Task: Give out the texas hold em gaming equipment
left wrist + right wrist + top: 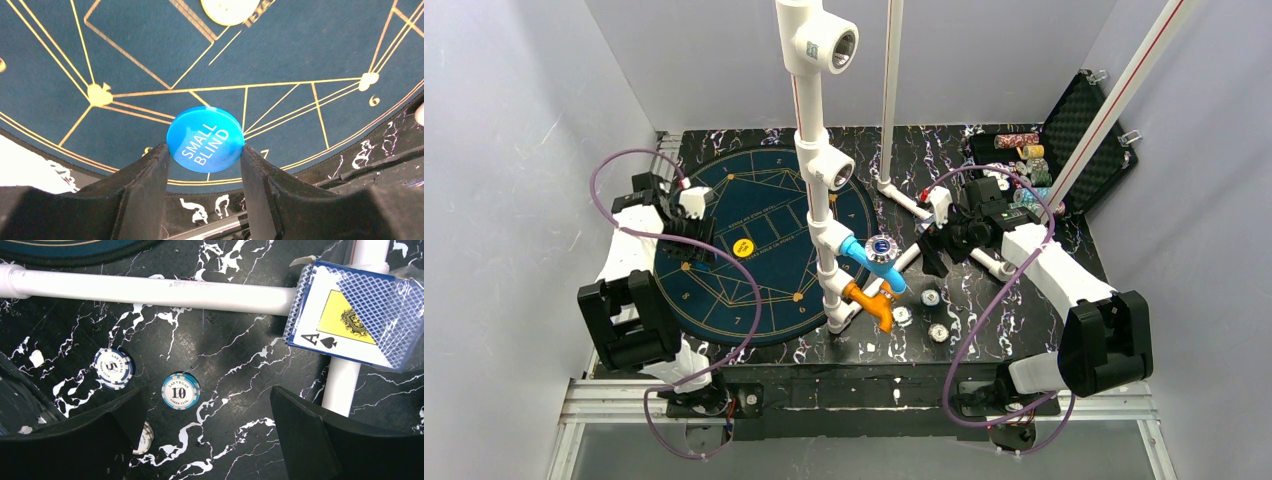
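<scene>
The small-blind button, a blue disc printed SMALL BLIND, sits edge to edge between my left fingers. They stand about half closed and pinch it by its rim. It hangs over the near edge of the round blue mat, and I cannot tell whether it touches the felt. A yellow button already lies flat on the mat, a little further in, so I judge that one piece is placed and a second is about to be.

My right fingers are spread as wide as they go and hold nothing. They hover over the black marbled table to the right of the mat. Below them stand three small stacks of chips. A white-and-blue one is marked 5, a blue one just beside it is marked 10, and a third is half hidden behind one finger. The deck of cards, in its box with the ace of spades showing, leans on the white pipe frame, well apart from the chips.

At the far right corner the black case lies open with rows of chips inside.

By my reckoning the job is at an early stage. No chips or cards are on the mat, and the stacked chips, the deck and the rows in the case have yet to be handed out
</scene>
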